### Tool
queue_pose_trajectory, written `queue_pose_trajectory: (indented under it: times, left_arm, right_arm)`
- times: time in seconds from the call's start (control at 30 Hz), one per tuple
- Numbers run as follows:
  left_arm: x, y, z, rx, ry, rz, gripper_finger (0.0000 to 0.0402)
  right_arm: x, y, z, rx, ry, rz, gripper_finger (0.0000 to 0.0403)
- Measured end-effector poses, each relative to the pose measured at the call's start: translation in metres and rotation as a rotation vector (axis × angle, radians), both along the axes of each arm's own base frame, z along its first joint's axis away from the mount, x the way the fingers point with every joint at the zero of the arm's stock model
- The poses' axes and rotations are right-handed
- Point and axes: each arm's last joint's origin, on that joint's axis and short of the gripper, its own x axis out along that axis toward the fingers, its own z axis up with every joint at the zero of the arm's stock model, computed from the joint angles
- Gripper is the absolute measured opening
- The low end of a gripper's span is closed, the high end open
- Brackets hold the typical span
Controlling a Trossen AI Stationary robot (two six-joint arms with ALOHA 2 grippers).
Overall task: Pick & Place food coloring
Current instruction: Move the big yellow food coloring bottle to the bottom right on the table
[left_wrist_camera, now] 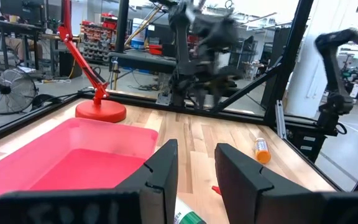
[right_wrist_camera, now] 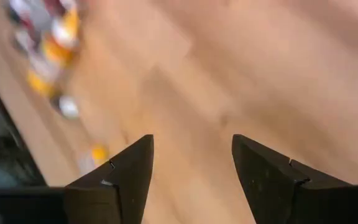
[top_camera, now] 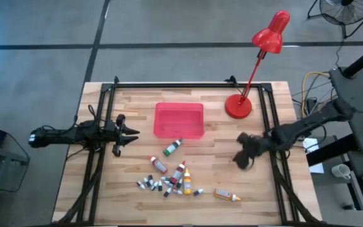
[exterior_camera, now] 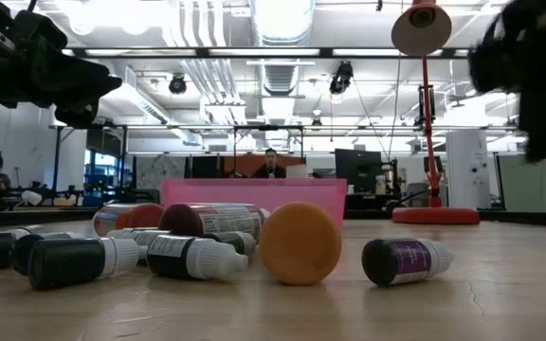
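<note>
Red tray [top_camera: 179, 120], one; lamp [top_camera: 257, 57], one.

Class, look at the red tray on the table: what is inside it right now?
From above, the tray shows only its bare red floor; no bottles lie in it. The food coloring sits on the table in front of it. In the low view the tray's wall hides the inside.

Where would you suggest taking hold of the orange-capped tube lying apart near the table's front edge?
Probably across the middle of the orange-capped tube, from straight above. It lies flat and alone on the table, clear of the other bottles, so a claw's fingers can straddle its narrow width.
</note>
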Motion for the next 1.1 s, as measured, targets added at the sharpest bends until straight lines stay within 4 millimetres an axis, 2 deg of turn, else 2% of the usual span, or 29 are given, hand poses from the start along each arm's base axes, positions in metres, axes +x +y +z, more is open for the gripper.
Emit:
queue_pose_trajectory:
  times: [0.2,0.33,0.47,0.6,0.7,0.83,1.1]
  left_arm:
    - [0.000,0.000,0.000,0.000,0.000,0.000,0.0080]
    - [0.000,0.000,0.000,0.000,0.000,0.000,0.0080]
    - [0.000,0.000,0.000,0.000,0.000,0.000,0.0080]
    - [0.000,0.000,0.000,0.000,0.000,0.000,0.0080]
    - [0.000,0.000,0.000,0.000,0.000,0.000,0.0080]
    - [0.000,0.000,0.000,0.000,0.000,0.000,0.0080]
    - [0.000,0.000,0.000,0.000,0.000,0.000,0.0080]
  right_arm:
    - [0.030,0.075,0.019,-0.096,0.139,0.308,0.0210]
    - [0.040,0.126,0.015,-0.181,0.219,0.577,0.0210]
    - [0.059,0.157,0.013,-0.217,0.254,0.636,0.0210]
    - [0.076,0.172,-0.001,-0.287,0.294,0.702,0.0210]
    - [0.081,0.178,-0.014,-0.312,0.342,0.718,0.0210]
    - [0.081,0.178,-0.023,-0.336,0.418,0.656,0.0210]
    - [0.080,0.176,-0.036,-0.333,0.393,0.634,0.0210]
